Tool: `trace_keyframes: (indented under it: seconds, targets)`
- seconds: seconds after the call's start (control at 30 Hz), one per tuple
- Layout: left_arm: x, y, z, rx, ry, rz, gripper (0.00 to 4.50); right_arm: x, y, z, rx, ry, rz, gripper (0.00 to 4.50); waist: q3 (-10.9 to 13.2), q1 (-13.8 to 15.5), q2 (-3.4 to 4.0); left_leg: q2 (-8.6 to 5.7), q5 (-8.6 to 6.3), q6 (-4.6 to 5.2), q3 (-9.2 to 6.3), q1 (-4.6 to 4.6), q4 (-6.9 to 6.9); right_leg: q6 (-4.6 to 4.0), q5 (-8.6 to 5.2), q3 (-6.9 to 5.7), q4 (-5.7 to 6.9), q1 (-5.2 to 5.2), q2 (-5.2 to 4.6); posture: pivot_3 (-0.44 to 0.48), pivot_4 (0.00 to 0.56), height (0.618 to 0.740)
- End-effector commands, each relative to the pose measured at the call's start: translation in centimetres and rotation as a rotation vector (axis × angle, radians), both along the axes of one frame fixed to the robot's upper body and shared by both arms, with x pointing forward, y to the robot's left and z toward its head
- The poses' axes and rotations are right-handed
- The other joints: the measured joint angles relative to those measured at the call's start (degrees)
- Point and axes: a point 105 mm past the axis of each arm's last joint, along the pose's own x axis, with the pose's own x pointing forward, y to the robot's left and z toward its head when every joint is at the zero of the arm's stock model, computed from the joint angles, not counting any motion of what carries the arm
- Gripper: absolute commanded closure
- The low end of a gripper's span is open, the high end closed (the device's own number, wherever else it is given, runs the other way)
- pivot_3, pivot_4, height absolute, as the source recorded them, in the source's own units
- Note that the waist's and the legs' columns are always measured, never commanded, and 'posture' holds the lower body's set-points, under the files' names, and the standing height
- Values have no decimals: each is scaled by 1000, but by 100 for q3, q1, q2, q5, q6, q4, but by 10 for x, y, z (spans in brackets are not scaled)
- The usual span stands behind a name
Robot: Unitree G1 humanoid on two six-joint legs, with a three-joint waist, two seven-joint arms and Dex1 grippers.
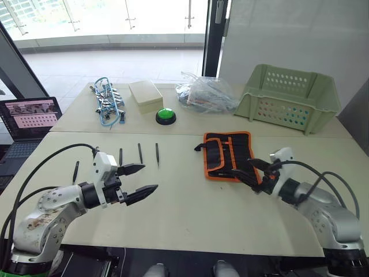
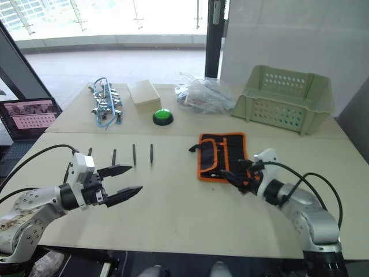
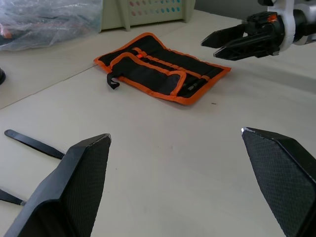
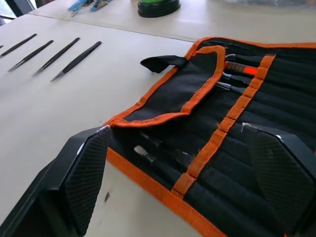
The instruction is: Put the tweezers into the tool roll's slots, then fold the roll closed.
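**Ana:** Five slim black pointed metal tweezers (image 1: 139,153) lie loose on the pale tabletop (image 1: 184,213), side by side, points toward the robot. Laid out like that, each can be picked singly, I'd judge.

**Ben:** And the roll?

**Ana:** The black fabric tool roll with orange edging (image 1: 229,154) lies opened flat at about three o'clock from the tweezers, well apart from them. Its flap is turned over part of the inner face, strap end sticking out at nine o'clock. The narrow stitched slots (image 4: 256,118) are exposed; a few already hold thin metal pieces and something with a red handle.

**Ben:** Grippers?

**Ana:** The left gripper (image 1: 138,180) hovers with its fingers spread wide, holding nothing. The nearest tweezers sit at roughly twelve o'clock from it, near but untouched. The right gripper (image 1: 252,172) is at the roll's near edge, around five o'clock on the roll, fingers wide apart over the fabric, gripping nothing that I can see, probably placed to steady it.

**Ben:** So folding waits.

**Ana:** I'd say so.
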Motion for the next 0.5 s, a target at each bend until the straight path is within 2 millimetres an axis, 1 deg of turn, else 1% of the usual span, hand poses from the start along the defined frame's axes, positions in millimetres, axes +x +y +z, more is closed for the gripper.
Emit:
trace_keyframes:
  seconds: [0.03, 0.13, 0.23, 0.37, 0.5]
  targets:
    - [-1, 0, 7, 14, -42, 32, 20, 8, 14, 12, 106, 3, 21, 0, 0, -1, 0, 3, 0, 0, 0, 0, 0, -1, 0, 0, 0, -1, 4, 0, 150, 740]
    - [-2, 0, 4, 25, -42, 43, 20, 12, 25, 0, 95, 54, 43, 0, 0, 4, 0, 4, 0, 0, -1, 0, 0, -1, 1, 1, -1, 0, 6, 0, 150, 740]
    - [-4, 0, -4, 60, -30, 48, 20, 18, 29, -11, 91, 78, 18, 0, -1, -4, -2, 3, 0, 0, -1, 0, 0, -2, 1, 3, -2, -1, 6, 0, 150, 740]
    - [-5, 0, -5, 60, -33, 61, 20, 25, 26, -15, 84, 85, -18, 0, -1, -6, -2, 4, 0, 0, -1, -1, -1, -2, 1, 5, 0, -4, 9, 0, 150, 740]
    - [-6, 0, -5, 66, -36, 65, 20, 25, 28, -17, 85, 106, -6, 0, -1, -8, -2, 5, 0, 0, -1, 0, -1, -2, 1, 6, 0, -3, 10, 0, 150, 740]
